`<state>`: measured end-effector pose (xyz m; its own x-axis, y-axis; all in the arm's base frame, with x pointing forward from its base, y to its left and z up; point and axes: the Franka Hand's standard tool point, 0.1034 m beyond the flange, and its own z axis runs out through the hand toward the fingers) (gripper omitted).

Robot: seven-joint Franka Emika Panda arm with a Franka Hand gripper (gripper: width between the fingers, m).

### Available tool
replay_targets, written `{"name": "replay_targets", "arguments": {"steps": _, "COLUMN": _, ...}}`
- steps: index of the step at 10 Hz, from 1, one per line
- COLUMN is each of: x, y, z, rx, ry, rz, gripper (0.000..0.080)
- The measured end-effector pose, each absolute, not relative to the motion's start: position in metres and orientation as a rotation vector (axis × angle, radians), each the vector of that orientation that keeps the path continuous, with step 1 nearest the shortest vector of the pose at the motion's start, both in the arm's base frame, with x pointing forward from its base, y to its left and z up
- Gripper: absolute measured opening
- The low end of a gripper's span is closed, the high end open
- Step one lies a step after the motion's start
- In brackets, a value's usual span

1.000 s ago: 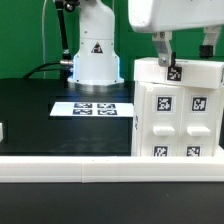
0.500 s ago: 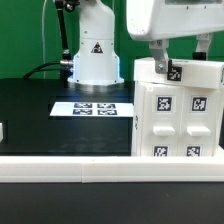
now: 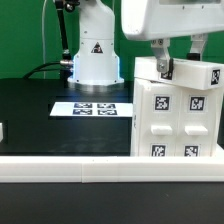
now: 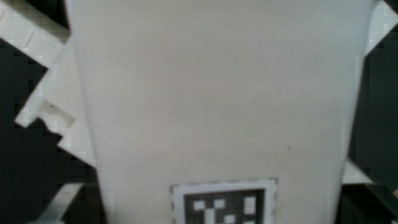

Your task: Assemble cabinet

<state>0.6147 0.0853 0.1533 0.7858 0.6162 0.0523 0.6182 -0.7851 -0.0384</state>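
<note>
The cabinet [image 3: 178, 115] is a large white box with black-and-white tags on its front panels. It stands on the black table at the exterior view's right. My gripper [image 3: 180, 58] comes down from above onto its top. One finger [image 3: 160, 60] is on the left side of the upper white part and the other finger [image 3: 201, 45] is behind it on the right. The jaws hold that upper part between them. In the wrist view a white cabinet face [image 4: 214, 100] with one tag [image 4: 222, 205] fills the picture. The fingertips are hidden there.
The marker board [image 3: 92, 108] lies flat on the black table [image 3: 30, 115] left of the cabinet. The arm's white base [image 3: 95, 55] stands behind it. A white rail [image 3: 70, 167] runs along the table's front edge. A small white piece [image 3: 2, 130] sits at the far left.
My gripper has shifted toward the exterior view's left at the cabinet's top. The cabinet's upper edge now looks slightly more tilted, and the top tag near the finger has changed place.
</note>
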Motion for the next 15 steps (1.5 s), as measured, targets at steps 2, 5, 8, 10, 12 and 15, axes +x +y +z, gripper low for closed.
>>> {"name": "replay_targets", "arguments": {"steps": 2, "x": 0.6147, "y": 0.0852, "z": 0.1532, "rx": -2.927, "ry": -0.980, "rz": -0.057, "gripper": 0.0557}}
{"name": "replay_targets", "arguments": {"steps": 5, "x": 0.6147, "y": 0.0853, "z": 0.1532, "rx": -3.015, "ry": -0.639, "rz": -0.047, "gripper": 0.0558}}
{"name": "replay_targets", "arguments": {"steps": 8, "x": 0.6177, "y": 0.0885, "z": 0.1540, "rx": -3.078, "ry": -0.136, "rz": -0.153, "gripper": 0.0558}}
{"name": "replay_targets", "arguments": {"steps": 10, "x": 0.6190, "y": 0.0869, "z": 0.1531, "rx": -3.064, "ry": 0.192, "rz": -0.195, "gripper": 0.0560}}
{"name": "replay_targets", "arguments": {"steps": 12, "x": 0.6217, "y": 0.0842, "z": 0.1537, "rx": -2.979, "ry": 0.581, "rz": -0.208, "gripper": 0.0560}}
{"name": "replay_targets", "arguments": {"steps": 15, "x": 0.6223, "y": 0.0838, "z": 0.1530, "rx": -2.861, "ry": 0.930, "rz": -0.195, "gripper": 0.0560}}
